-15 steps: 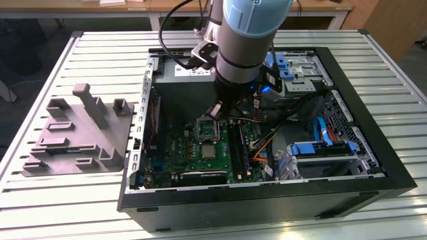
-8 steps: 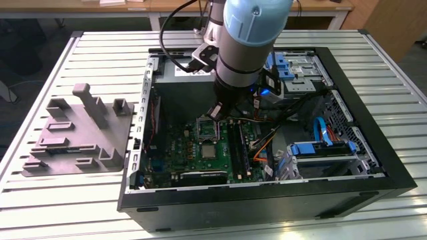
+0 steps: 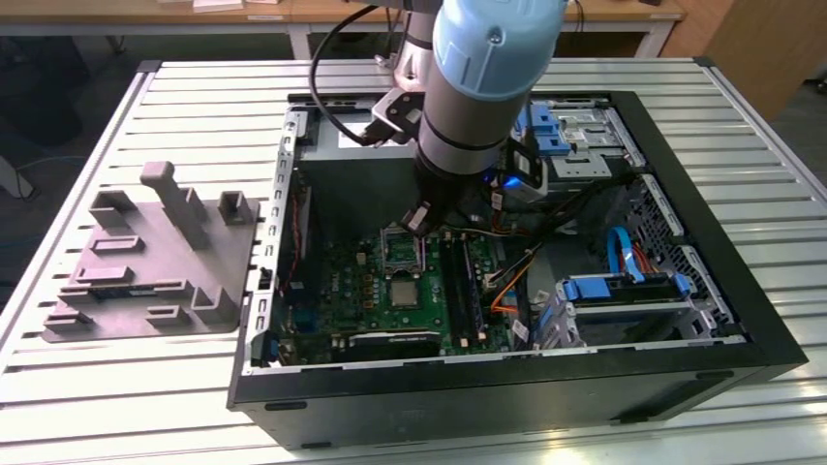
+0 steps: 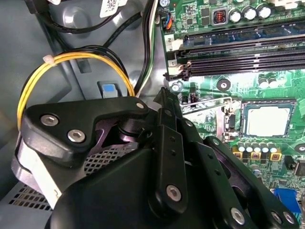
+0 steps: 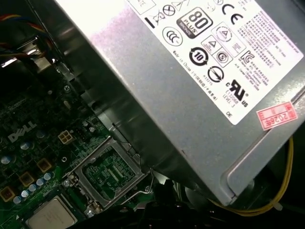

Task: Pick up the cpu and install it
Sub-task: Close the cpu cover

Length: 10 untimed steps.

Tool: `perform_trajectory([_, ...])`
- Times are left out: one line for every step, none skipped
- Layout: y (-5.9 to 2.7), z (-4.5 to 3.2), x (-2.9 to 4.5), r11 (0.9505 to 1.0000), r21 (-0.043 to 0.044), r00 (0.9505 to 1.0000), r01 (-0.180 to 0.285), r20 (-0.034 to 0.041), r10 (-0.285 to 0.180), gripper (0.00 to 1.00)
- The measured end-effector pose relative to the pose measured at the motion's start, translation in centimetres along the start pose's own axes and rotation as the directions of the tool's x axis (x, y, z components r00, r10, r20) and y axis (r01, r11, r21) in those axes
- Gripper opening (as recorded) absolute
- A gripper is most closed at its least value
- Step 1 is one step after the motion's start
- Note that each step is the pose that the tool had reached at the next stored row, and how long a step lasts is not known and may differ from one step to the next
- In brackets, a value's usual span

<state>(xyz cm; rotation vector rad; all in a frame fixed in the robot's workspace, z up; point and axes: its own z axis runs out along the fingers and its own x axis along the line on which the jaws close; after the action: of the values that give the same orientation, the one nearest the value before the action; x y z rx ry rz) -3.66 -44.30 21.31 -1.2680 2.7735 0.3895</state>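
Silver-topped cpu [image 3: 405, 292] lies flat on the green motherboard [image 3: 355, 291], just near-side of the open socket frame [image 3: 399, 251]. Light, rigid, fragile underside; grip by opposite edges. Gripper [image 3: 420, 221] hovers above the frame, carrying nothing; fully shut.

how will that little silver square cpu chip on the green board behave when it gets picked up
The small flat silver-topped square cpu chip looks rigid, probably light. Its smooth metal top and thin edges may slip. Lying flat on the green motherboard, it shouldn't roll or tip.
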Motion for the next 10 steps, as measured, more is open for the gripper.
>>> perform_trajectory([-0.02, 0.07, 0.01, 1.0000, -0.0001, 1.0000, 0.000, 0.0000, 0.000, 0.11])
perform_trajectory([-0.04, 0.15, 0.02, 1.0000, 0.0000, 1.0000, 0.000, -0.0001, 0.000, 0.11])
perform_trajectory([-0.06, 0.24, 0.04, 1.0000, 0.0000, 1.0000, 0.000, 0.0000, 0.000, 0.11])
perform_trajectory([-0.07, 0.31, 0.05, 1.0000, -0.0002, 1.0000, 0.000, 0.0003, 0.000, 0.11])
perform_trajectory([-0.08, 0.39, 0.06, 1.0000, -0.0006, 1.0000, 0.000, 0.0007, 0.000, 0.11])
perform_trajectory([-0.09, 0.45, 0.06, 1.0000, -0.0008, 1.0000, 0.000, 0.0009, 0.000, 0.11])
perform_trajectory([-0.10, 0.52, 0.06, 1.0000, -0.0011, 1.0000, 0.000, 0.0012, 0.000, 0.11])
perform_trajectory([-0.11, 0.58, 0.07, 1.0000, -0.0013, 1.0000, 0.000, 0.0013, 0.000, 0.11])
perform_trajectory([-0.12, 0.65, 0.07, 1.0000, -0.0015, 1.0000, 0.001, 0.0015, -0.001, 0.11])
perform_trajectory([-0.13, 0.72, 0.07, 1.0000, -0.0015, 1.0000, 0.001, 0.0016, -0.001, 0.11])
